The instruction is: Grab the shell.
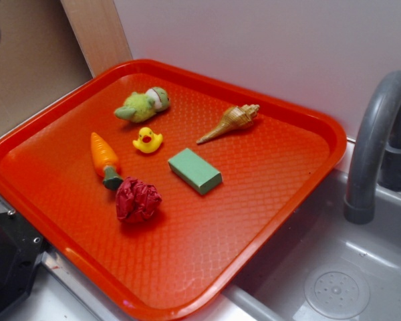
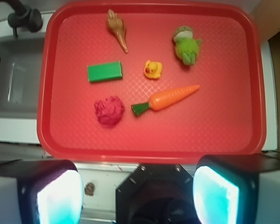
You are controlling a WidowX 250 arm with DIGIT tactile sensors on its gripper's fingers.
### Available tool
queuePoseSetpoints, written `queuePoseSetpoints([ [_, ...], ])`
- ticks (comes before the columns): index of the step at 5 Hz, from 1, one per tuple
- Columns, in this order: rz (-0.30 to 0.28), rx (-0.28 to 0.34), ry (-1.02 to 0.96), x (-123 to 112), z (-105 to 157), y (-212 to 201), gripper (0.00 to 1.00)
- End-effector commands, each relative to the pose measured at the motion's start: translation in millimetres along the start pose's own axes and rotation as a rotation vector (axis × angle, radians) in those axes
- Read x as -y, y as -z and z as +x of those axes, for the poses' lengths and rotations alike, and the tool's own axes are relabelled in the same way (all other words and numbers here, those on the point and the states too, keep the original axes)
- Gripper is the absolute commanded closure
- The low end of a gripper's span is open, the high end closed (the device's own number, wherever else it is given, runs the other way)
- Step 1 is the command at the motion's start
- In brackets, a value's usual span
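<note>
Nearest us in the wrist view, our gripper (image 2: 137, 189) sits spread wide, holding nothing, off the near edge of the red tray (image 2: 149, 147). Everything lies apart on the tray. Going outward: a crumpled red ball (image 2: 109, 111) and the carrot (image 2: 165, 99), then a green block (image 2: 104, 72) and a small yellow duck (image 2: 152, 69), then a green plush frog (image 2: 187, 45). The shell (image 2: 117, 29) lies farthest, near the far rim on the sink (image 2: 14, 84) side, wide end toward the rim, thin point aimed back at the block. We judge it light, rigid and hard, a bit slick, with a tip that could snap. Best we pinch across the ribbed wide body, not the spike. Nothing touches it, so access looks free.
</note>
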State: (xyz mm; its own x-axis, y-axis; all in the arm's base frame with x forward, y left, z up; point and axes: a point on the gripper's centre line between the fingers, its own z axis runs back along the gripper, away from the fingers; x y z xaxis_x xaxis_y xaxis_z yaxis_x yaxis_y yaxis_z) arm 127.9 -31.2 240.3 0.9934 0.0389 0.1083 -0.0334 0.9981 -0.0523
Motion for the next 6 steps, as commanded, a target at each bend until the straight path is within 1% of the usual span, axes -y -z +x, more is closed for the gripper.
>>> queuePoseSetpoints([
  [1,-0.022,0.054,0.047,23.7,30.9,-5.3,0.00],
  [2,0.019,0.116,0.087,24.4,47.8,-1.2,0.00],
  [3,0.058,0.195,0.126,27.1,75.4,12.9,0.00],
  [4,0.012,0.185,0.128,34.1,104.3,34.4,0.00],
  [5,0.008,0.174,0.121,36.9,121.5,54.5,0.00],
  [6,0.056,0.176,0.100,39.4,142.2,85.6,0.00],
])
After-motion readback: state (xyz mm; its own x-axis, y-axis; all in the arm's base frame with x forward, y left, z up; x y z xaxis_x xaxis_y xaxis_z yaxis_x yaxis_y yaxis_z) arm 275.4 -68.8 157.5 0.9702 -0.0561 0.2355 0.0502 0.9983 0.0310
